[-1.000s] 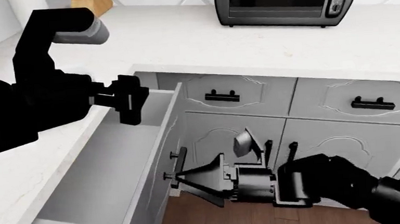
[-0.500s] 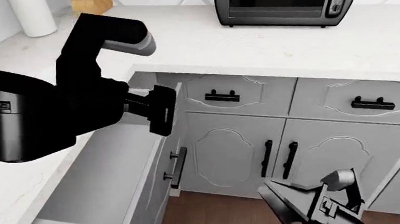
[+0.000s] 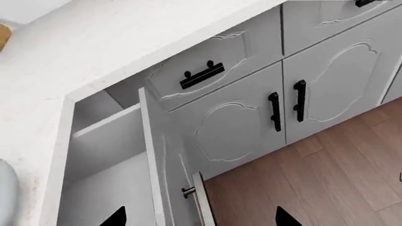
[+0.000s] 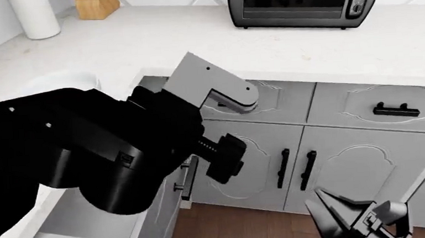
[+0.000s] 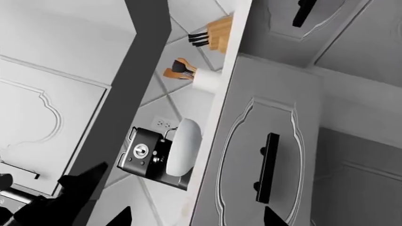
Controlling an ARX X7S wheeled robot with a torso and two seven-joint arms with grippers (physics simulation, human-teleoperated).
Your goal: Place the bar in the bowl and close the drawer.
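Observation:
The drawer [image 3: 157,155] stands pulled out, with its plain grey inside [image 4: 78,221] showing below my left arm. Its front and handle [image 3: 197,202] lie under my left gripper [image 3: 199,220], which is open with nothing in it. In the head view that gripper [image 4: 226,158] hangs in front of the drawer's front. The white bowl [image 4: 51,82] sits on the counter at the left, mostly hidden by my arm; its side shows as the bowl [image 5: 185,146]. My right gripper [image 4: 335,214] is open and low over the floor [image 5: 196,220]. The bar is out of view.
A toaster oven [image 4: 305,2] stands on the back of the counter. A knife block [image 4: 95,4] and a white cylinder holder [image 4: 36,16] are at the far left. A black coffee machine [image 5: 148,157] is beside the bowl. Cabinet doors with black handles [image 4: 297,169] face the wooden floor [image 4: 234,228].
My left arm has swung right and forward, from the drawer's back to its front. My right gripper left the drawer handle and dropped to the lower right. The drawer stays open.

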